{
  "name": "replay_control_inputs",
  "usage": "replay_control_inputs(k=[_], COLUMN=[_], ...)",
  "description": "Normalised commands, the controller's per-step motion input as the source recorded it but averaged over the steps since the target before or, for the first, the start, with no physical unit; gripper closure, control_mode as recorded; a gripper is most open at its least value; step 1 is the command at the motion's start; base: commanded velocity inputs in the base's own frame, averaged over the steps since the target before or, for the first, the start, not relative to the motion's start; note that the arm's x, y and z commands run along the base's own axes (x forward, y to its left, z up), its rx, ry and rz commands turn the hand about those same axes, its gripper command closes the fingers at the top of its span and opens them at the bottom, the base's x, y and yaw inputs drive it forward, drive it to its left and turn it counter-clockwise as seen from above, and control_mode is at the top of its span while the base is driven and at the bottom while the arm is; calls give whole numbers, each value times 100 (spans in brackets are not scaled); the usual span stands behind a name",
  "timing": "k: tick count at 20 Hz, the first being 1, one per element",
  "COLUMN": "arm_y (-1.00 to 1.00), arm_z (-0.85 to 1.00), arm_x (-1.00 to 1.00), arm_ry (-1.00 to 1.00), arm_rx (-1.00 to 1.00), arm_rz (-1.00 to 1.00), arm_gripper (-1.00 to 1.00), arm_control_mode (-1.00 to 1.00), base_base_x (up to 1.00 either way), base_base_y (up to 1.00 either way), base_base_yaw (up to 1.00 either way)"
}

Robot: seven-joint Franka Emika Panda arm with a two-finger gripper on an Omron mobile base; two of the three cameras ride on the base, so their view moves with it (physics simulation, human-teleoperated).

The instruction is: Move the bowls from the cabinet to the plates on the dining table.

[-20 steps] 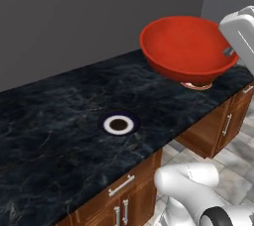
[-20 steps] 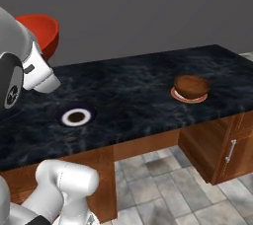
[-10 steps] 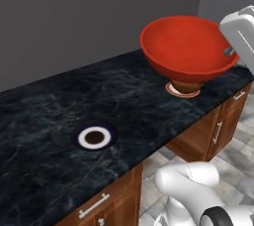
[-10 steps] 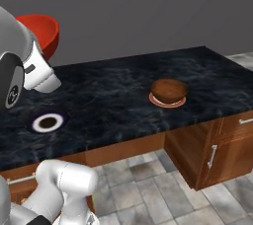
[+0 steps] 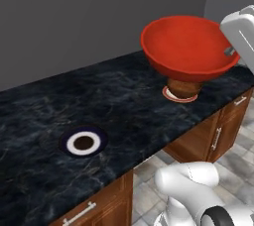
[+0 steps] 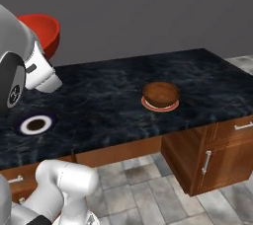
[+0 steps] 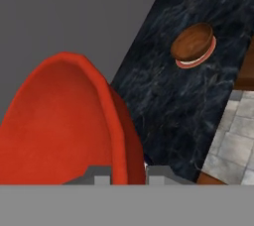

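The glossy red round bowl [image 5: 189,46] hangs upright, mouth up, above the black marble-veined dining table [image 5: 114,101], its rim pinched between the closed fingers of the gripper [image 7: 128,176]; no writing shows on it. The dark brown wood-like bowl [image 6: 161,93] sits mouth up on the orange-red-rimmed plate [image 6: 148,104] near the table's front edge. The dark navy plate [image 5: 83,141] with a white ring lies bare, well apart along that front edge.

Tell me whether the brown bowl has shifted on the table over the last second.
No. The brown bowl still sits on the same orange-rimmed plate on the table. The whole view slid together because the camera moved.
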Motion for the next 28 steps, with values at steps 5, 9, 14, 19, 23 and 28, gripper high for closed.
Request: replay_control_inputs(k=[5,9,14,19,23,28], arm_y=[0,0,0,0,0,0], arm_z=[0,0,0,0,0,0], arm_x=[0,0,0,0,0,0], arm_ry=[0,0,0,0,0,0], arm_rx=[0,0,0,0,0,0], arm_rz=[0,0,0,0,0,0], arm_gripper=[100,100,100,100,100,100], arm_control_mode=[100,100,100,100,100,100], base_base_x=[6,6,8,8,8,12], base_base_y=[0,0,0,0,0,0], base_base_yaw=[25,25,25,25,25,24])
